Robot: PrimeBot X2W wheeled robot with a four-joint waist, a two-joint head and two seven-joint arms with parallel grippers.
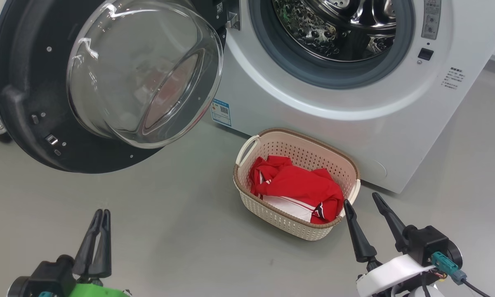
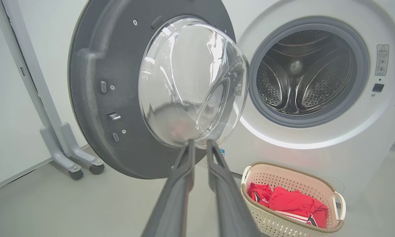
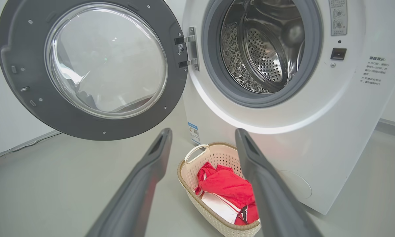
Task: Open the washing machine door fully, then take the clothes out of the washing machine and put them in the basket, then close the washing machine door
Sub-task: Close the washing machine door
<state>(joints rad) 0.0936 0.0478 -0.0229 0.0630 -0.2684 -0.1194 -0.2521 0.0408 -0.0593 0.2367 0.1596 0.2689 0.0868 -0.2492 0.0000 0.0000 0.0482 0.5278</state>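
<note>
The washing machine stands with its steel drum showing no fabric inside. Its door is swung wide open to the left, glass bowl facing out. On the floor before the washer sits the basket, and the red-and-white clothes lie in it. My left gripper hovers low at the left, fingers drawn close with a narrow gap and nothing between them, pointing at the door's glass. My right gripper is open and empty just right of the basket, and its wrist view looks over the clothes.
A white stand on castor wheels stands behind the open door at the far left. A blue label sticker marks the washer's lower left front. Grey floor stretches between my grippers and the basket.
</note>
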